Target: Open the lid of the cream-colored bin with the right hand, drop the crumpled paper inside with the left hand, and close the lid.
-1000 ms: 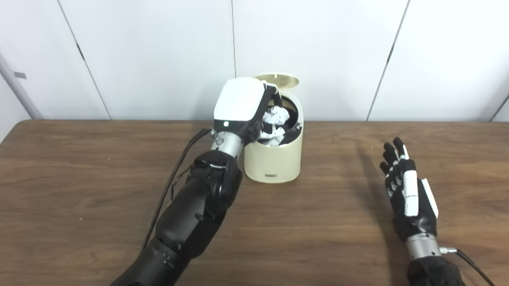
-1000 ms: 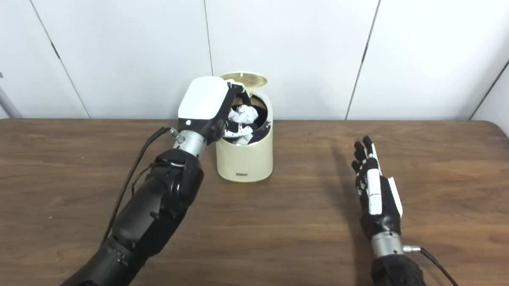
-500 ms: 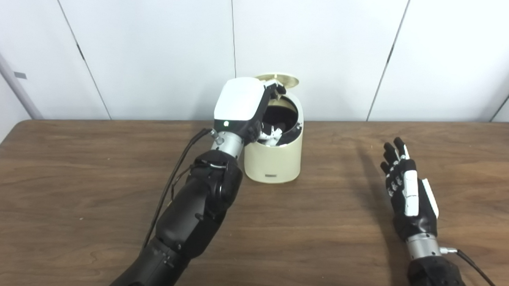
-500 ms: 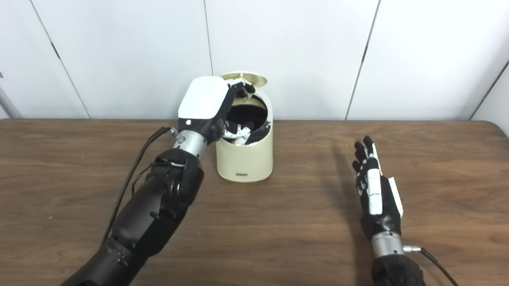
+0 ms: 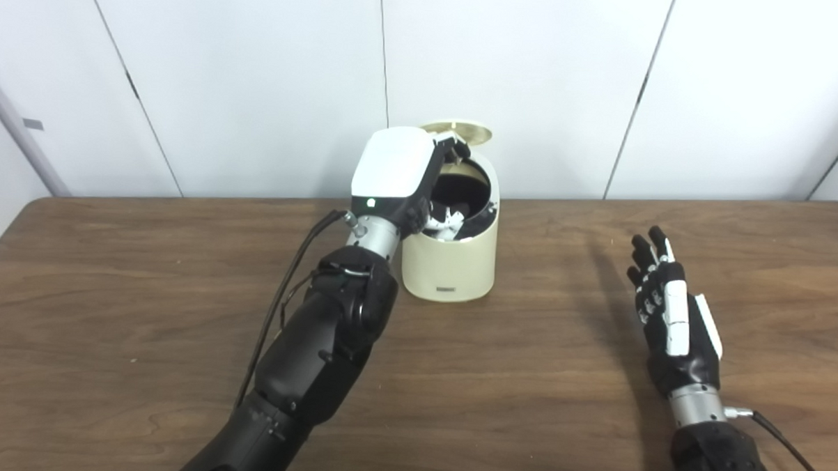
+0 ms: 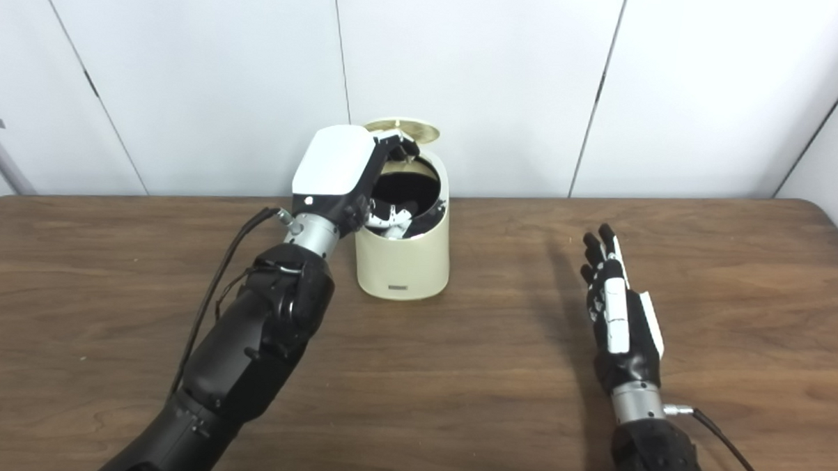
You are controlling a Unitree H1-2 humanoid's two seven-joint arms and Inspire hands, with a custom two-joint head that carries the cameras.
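Bin (image 5: 448,264): cream-colored, stood at 12 o'clock on the table (image 5: 144,309), close to the far edge and the wall panels; mouth left uncovered.
Lid (image 5: 459,130): swung up and back at the bin's 12 o'clock rim, stood open. Closing judged not yet done.
Left hand (image 5: 401,175): held over the bin's 9 o'clock rim, white back turned to the camera, fingers (image 5: 444,222) spread apart and dipped into the mouth; nothing is seen gripped in them. Placement judged suited to a release straight into the opening.
Crumpled paper: not made out with certainty. Only a small white shape is seen among the fingers, and it cannot be told from the hand's own white parts; the paper is judged to be down inside the dark interior.
Right hand (image 5: 670,321): kept well apart at 4 o'clock of the bin, well above the table, fingers extended and slack, nothing held. Judged parked clear so the left arm is not crowded.
Open room: bare tabletop lies between bin and right hand, so a path to the lid from 3 o'clock is judged unobstructed.
Edges: little room is left behind the bin; the lid's swing must be cleared by the left hand before closing.
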